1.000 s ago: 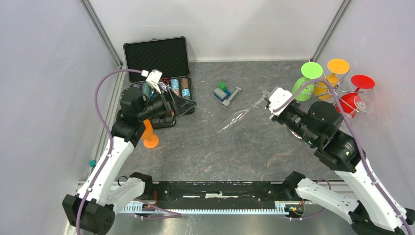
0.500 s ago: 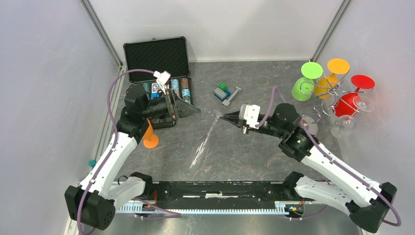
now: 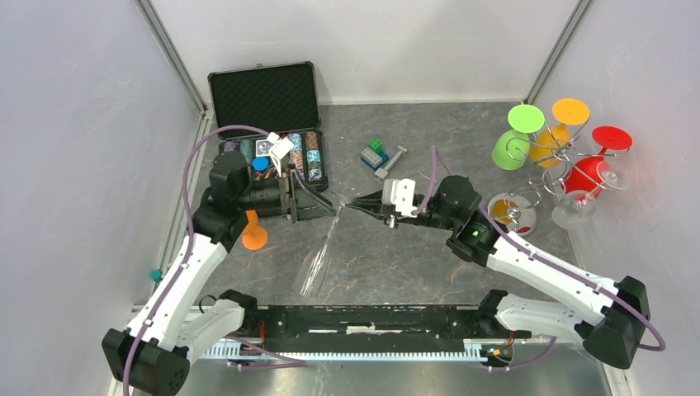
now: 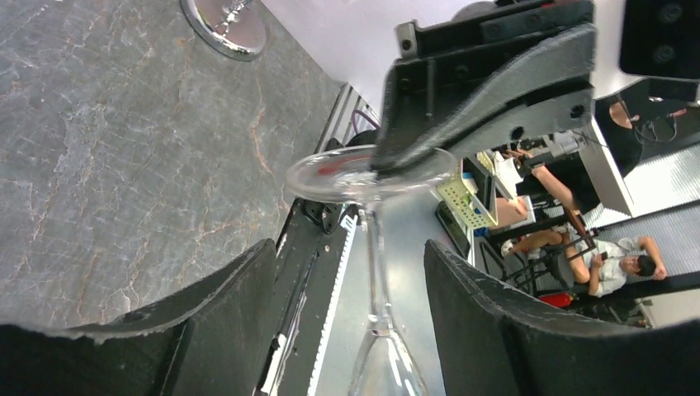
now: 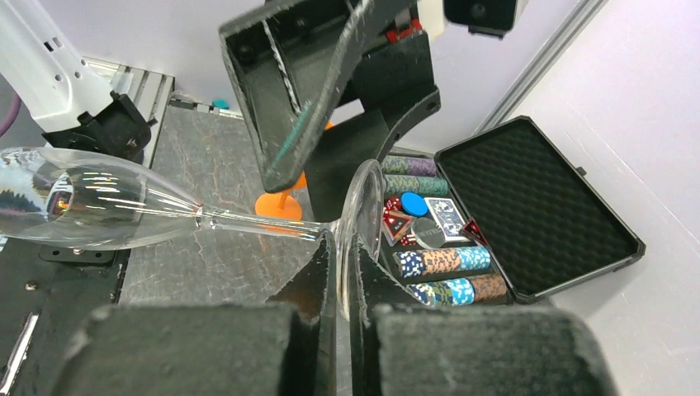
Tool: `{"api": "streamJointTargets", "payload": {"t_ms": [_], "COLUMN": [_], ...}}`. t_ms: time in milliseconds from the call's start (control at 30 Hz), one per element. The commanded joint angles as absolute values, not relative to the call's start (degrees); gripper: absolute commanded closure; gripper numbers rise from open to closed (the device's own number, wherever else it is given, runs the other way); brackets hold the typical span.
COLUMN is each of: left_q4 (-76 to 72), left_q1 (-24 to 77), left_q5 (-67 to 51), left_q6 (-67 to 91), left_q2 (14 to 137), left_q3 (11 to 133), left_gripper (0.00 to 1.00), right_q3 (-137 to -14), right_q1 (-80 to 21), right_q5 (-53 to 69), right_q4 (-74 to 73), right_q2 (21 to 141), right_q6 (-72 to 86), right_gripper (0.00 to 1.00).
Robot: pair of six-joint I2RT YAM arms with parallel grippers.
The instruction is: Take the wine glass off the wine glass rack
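Swung wine glass (image 3: 318, 256) off wine glass rack (image 3: 512, 213) | pinched foot with right gripper (image 3: 353, 204) | straddled stem with spread left gripper (image 3: 324, 198) | removal done

Grey marbled tabletop (image 3: 396, 264); plain white walls (image 3: 82, 124); aluminium corner posts (image 3: 171, 54).

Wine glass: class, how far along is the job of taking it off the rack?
Done: the clear wine glass is off the rack, well clear of it. In hand: the right tool pinches its foot; the open left tool straddles the stem. Left: probably a handover or setting it down.
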State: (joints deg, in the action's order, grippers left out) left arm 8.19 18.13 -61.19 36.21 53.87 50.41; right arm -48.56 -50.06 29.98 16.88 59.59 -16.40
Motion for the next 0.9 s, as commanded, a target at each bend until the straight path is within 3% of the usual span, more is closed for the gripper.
{"api": "streamJointTargets", "payload": {"t_ms": [0, 167, 500, 767, 867], "left_q4": [10.48, 11.15, 19.02, 22.41, 22.48], "left_q1": [18.4, 19.8, 22.09, 22.84, 22.85], "left_q5": [-64.23, -67.78, -66.09, -63.76, -62.96], "left_q6": [31.01, 31.04, 25.38, 22.85, 22.93], "left_q2": [50.15, 51.39, 50.67, 51.47, 52.22], "left_q3": [51.28, 50.54, 52.13, 53.6, 53.89], "left_gripper": [0.29, 0.4, 0.47, 0.75, 0.74], "right_q3": [-50.6, -51.56, -50.11, -48.43, -48.52], "right_q1": [-52.11, -54.42, -56.41, -56.6, -56.73], "right_q5": [28.34, 28.59, 19.78, 15.74, 17.99], "right_q4": [20.58, 20.96, 27.07, 29.0, 28.12], "right_q2": [60.97, 63.09, 63.24, 62.85, 63.37], "right_q6": [-18.3, -20.92, -22.94, -24.64, -25.0], "right_gripper": [1.0, 1.0, 1.0, 1.0, 1.0]}}
